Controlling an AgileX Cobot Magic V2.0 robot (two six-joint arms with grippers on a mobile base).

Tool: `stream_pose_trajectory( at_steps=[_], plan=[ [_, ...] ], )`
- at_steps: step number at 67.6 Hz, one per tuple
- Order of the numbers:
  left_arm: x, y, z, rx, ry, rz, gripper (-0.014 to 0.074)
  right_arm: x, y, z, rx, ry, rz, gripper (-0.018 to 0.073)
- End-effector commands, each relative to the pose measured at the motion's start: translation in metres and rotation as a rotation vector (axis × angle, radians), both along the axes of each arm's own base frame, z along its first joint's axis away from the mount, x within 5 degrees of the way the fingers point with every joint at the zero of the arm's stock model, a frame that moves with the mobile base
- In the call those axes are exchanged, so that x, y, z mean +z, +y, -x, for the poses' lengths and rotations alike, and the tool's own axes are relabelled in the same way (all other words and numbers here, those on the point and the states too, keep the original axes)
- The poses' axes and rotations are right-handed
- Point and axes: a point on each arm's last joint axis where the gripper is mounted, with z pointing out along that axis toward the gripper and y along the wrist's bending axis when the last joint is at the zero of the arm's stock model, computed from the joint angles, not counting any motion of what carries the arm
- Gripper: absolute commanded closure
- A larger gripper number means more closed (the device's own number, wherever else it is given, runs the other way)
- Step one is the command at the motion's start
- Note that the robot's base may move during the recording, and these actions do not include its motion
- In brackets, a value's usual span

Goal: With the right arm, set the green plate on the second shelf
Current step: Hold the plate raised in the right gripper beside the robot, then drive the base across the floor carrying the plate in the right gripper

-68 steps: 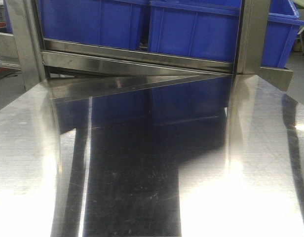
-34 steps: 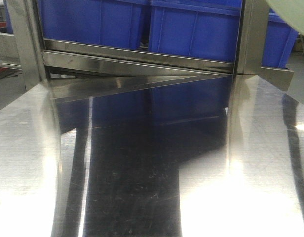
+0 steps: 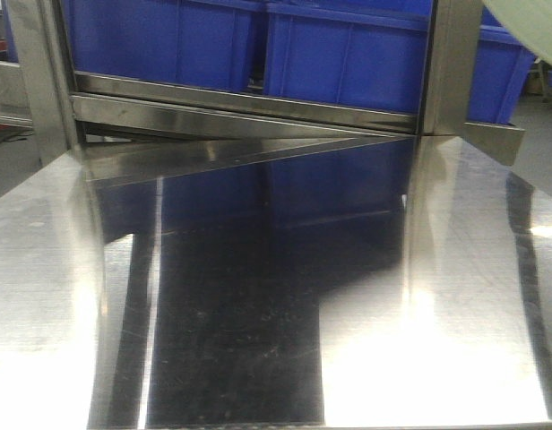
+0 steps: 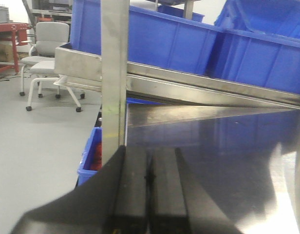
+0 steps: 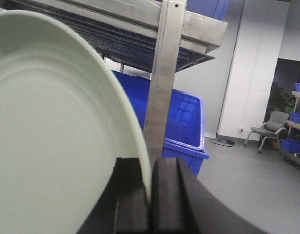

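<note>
Right hand [image 5: 149,168] clamps the green plate [image 5: 57,131] by its rim (plate standing on edge); left hand [image 4: 149,155] fingers pressed together.

1 green plate [image 5: 52,136]; 2 blue bins [image 3: 159,40] beyond the shelf's [image 3: 455,340] far edge (maybe a 3rd past the post [image 3: 442,63]); at least 2 grey chairs [image 5: 269,130].
</note>
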Motion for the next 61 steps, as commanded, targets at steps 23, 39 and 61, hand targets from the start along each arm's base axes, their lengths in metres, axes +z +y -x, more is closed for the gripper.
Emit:
stream_pose_trajectory(
  at_steps=[23, 39, 61],
  plan=[
    [-0.0053, -0.0003, 0.0, -0.004, -0.059, 0.011, 0.0465, 0.0179, 0.0006, 0.0055, 0.008, -0.126, -0.008, 0.0503],
    [-0.0053, -0.0003, 0.0, -0.004, -0.059, 0.011, 0.0465, 0.0179, 0.0006, 0.0055, 0.008, -0.126, -0.008, 0.0503],
    [-0.0053, -0.0003, 0.0, -0.004, -0.059, 0.011, 0.0465, 0.0179, 0.0006, 0.0058, 0.008, -0.128, -0.008, 0.0503]
  ],
)
